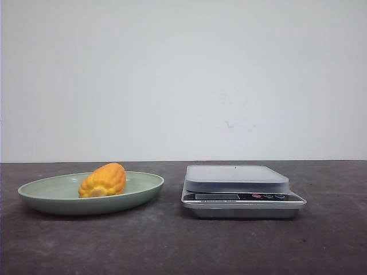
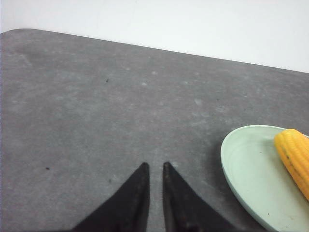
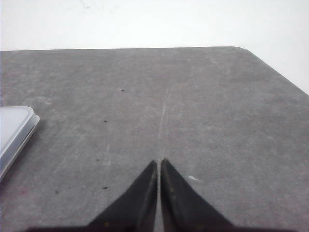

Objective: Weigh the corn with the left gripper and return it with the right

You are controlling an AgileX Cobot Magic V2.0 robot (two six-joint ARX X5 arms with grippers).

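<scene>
The corn (image 1: 104, 180), a stubby yellow-orange cob, lies on its side in the pale green plate (image 1: 140, 192) at the left of the table. It also shows at the edge of the left wrist view (image 2: 295, 157), on the plate (image 2: 246, 169). My left gripper (image 2: 155, 166) hovers over bare table beside the plate, apart from the corn, its fingers a narrow gap apart and empty. My right gripper (image 3: 159, 162) is shut and empty over bare table, apart from the scale (image 3: 14, 130). Neither arm shows in the front view.
A silver kitchen scale (image 1: 241, 189) with a pale flat top stands right of the plate. The dark grey table ends at a white wall behind. A rounded table corner (image 3: 239, 48) lies ahead of the right gripper.
</scene>
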